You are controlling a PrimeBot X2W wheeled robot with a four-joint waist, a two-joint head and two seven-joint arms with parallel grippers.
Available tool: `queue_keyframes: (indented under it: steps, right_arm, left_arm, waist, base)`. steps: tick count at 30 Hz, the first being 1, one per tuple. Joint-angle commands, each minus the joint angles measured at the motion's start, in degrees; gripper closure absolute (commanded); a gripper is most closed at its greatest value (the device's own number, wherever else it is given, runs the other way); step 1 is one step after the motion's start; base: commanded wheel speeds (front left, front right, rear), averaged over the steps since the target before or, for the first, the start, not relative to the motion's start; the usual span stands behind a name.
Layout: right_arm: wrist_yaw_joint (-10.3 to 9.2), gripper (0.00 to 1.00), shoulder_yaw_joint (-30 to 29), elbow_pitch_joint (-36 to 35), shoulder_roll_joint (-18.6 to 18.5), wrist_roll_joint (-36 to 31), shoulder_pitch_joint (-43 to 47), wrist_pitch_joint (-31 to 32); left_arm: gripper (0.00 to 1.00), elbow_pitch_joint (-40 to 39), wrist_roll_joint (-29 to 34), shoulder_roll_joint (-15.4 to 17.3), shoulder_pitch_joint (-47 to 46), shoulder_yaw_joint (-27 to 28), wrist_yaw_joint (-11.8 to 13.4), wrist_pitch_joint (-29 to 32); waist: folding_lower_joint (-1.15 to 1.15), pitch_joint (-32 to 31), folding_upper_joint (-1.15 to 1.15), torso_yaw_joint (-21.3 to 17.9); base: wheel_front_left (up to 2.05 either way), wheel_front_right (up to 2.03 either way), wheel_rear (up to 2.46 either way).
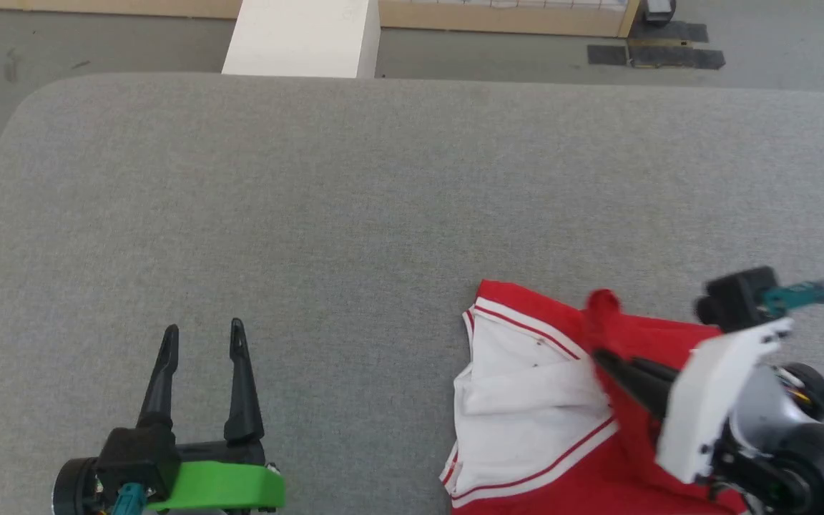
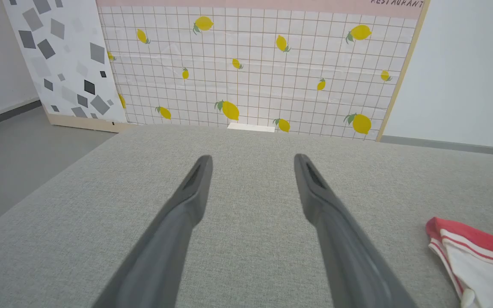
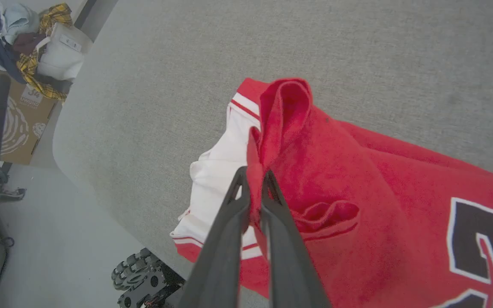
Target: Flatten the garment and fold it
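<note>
Right tool (image 3: 254, 173) pinches a garment (image 3: 357, 171) fold; left tool (image 1: 204, 327) spread wide.

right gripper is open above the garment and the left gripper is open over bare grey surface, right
No: the right gripper is shut on a red fold of the garment, as the right wrist view shows. The left gripper is open over the grey surface.

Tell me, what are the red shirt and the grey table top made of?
The shirt looks like soft, matte knit cloth: it bunches and folds where the right gripper pinches it. The table top seems covered in grey woven fabric, its fine weave showing.
</note>
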Motion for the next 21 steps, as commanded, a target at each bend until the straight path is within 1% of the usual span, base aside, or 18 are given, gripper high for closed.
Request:
queue_keyframes:
  steps: [1,4,8,14,17,18,19,20,21]
  right_arm:
    - [-0.09,1.00,1.50,0.00,0.41,0.46,-1.52,0.13]
    - [-0.09,1.00,4.80,1.73,0.65,-0.15,-3.54,-0.36]
    - [-0.09,1.00,7.38,6.54,1.38,-2.00,-5.51,-2.61]
    - [-0.09,1.00,11.59,16.64,2.67,-5.58,-9.06,-7.70]
    - [-0.09,0.99,12.82,22.24,3.02,-8.48,-10.77,-10.44]
    - [-0.09,0.65,13.05,23.86,3.09,-9.10,-11.16,-11.14]
    - [-0.09,0.04,13.22,25.89,3.17,-9.67,-11.59,-11.90]
    - [-0.09,0.00,13.27,27.39,3.23,-10.04,-11.94,-12.47]
    - [-0.09,0.00,13.17,29.17,3.28,-10.45,-12.31,-13.18]
  left_arm:
    - [0.00,0.33,0.77,-0.60,-0.22,-0.02,-0.46,-0.27]
    - [0.00,1.03,0.89,-1.26,-1.15,-0.51,-1.18,-0.27]
    - [0.00,2.27,0.89,-2.32,-2.36,-0.82,-1.99,-0.27]
    - [0.00,4.28,0.96,-3.40,-2.93,-0.87,-3.33,-0.27]
    - [0.00,5.02,1.07,-3.62,-3.18,-0.65,-3.91,-0.27]
    - [0.00,5.19,1.09,-3.62,-3.21,-0.53,-4.04,-0.27]
    - [0.00,5.41,1.14,-3.60,-3.21,-0.38,-4.18,-0.27]
    - [0.00,5.58,1.17,-3.60,-3.18,-0.28,-4.30,-0.27]
    - [0.00,5.84,1.18,-3.60,-3.12,-0.20,-4.48,-0.27]
  waist:
    - [0.00,0.75,0.00,0.68]
    - [0.00,1.43,0.00,1.88]
    - [0.00,1.73,0.00,3.30]
    - [0.00,1.52,0.00,4.30]
    - [0.00,1.15,0.00,4.50]
    - [0.00,1.02,0.00,4.45]
    - [0.00,0.79,0.00,4.34]
    - [0.00,0.60,0.00,4.22]
    - [0.00,0.31,0.00,4.05]
  base:
    - [0.00,0.00,0.00]
    - [0.00,0.00,0.00]
    - [0.00,0.00,0.00]
    - [0.00,0.00,0.00]
    - [0.00,0.00,0.00]
    - [0.00,0.00,0.00]
    - [0.00,0.00,0.00]
    - [0.00,0.00,0.00]
    - [0.00,0.00,0.00]
